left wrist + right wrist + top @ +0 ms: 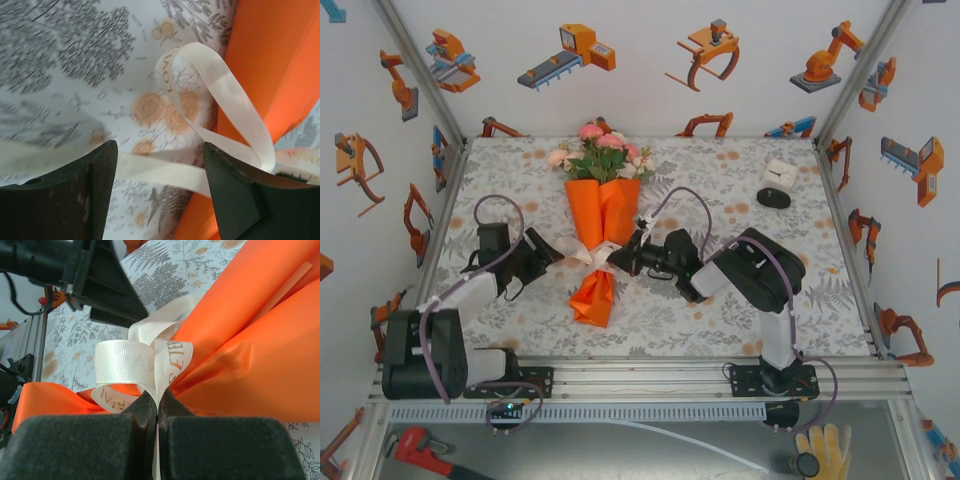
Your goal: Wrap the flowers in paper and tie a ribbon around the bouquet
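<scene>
The bouquet lies lengthwise mid-table: an orange paper (603, 225) cone with the pink and cream flowers (600, 150) at its far, wide end. A cream ribbon (582, 252) crosses its waist. My right gripper (617, 258) comes in from the right. In the right wrist view it (159, 402) is shut on a ribbon (125, 362) loop beside the paper (250, 340). My left gripper (552, 255) sits left of the waist. Its jaws (160, 172) stand open, and a slack ribbon (210, 80) strand lies across the gap, unpinched, next to the paper (272, 60).
The floral cloth (720, 300) covers the table. A small white box (782, 172) and a black disc (774, 198) sit at the back right. White walls with orange stickers close in the left, right and far sides.
</scene>
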